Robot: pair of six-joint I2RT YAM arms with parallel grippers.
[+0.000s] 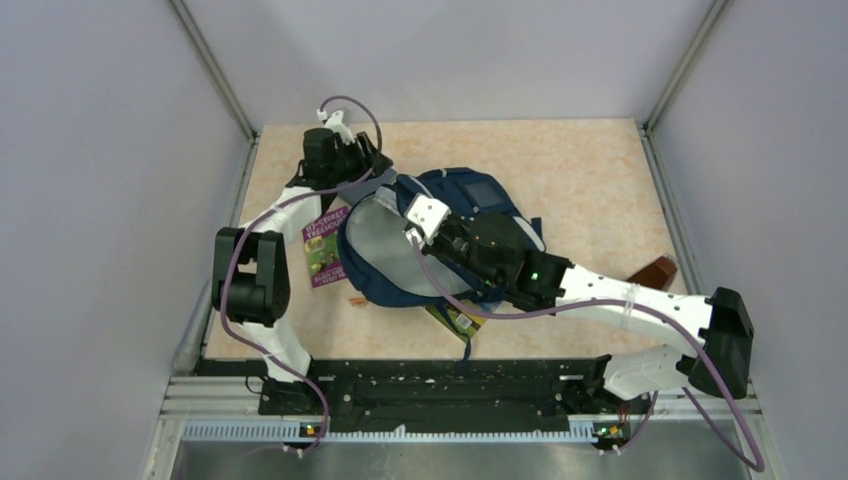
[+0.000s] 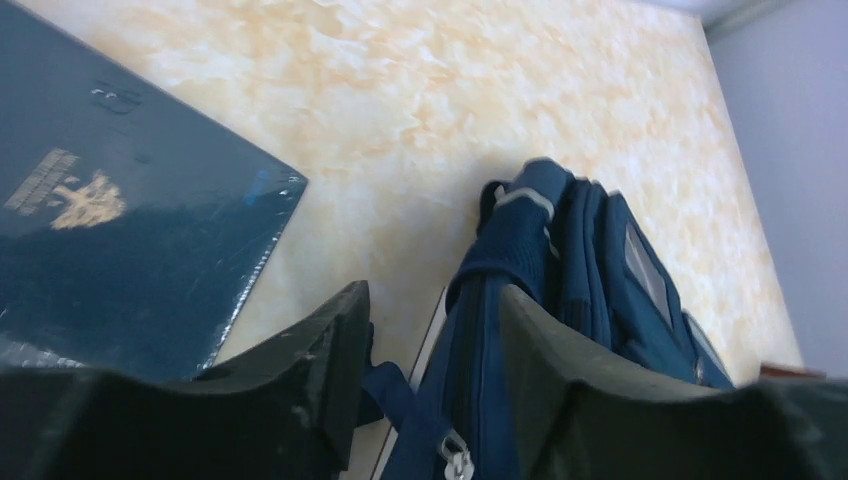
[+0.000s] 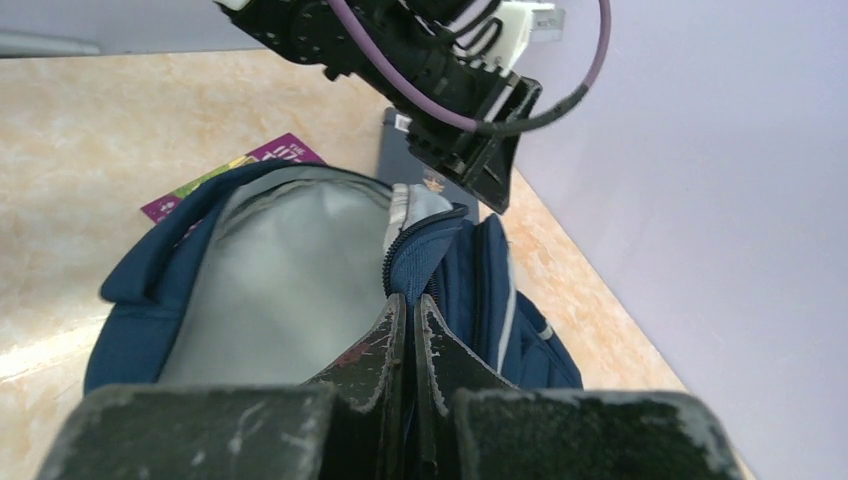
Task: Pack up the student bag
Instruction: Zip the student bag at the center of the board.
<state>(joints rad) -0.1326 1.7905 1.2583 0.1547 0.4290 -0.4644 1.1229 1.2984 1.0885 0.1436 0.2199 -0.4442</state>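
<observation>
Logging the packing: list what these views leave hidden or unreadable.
Top view: book under the student bag, mostly covered by bag and right arm.
Top view: brown item beside that arm, part covered, too small to name.
Right wrist: bag's floor, behind right gripper.
Left wrist: dark blue book, cut by frame edge.

White links [image 1: 640, 300], black joints [image 1: 245, 278], purple cables [image 1: 440, 291]; right end effector [image 3: 411, 305] looks scuffed.

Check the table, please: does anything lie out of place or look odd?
Yes. The student bag lies open, yet a purple book lies outside at its left, and a flat printed item pokes out from under its near edge.
</observation>
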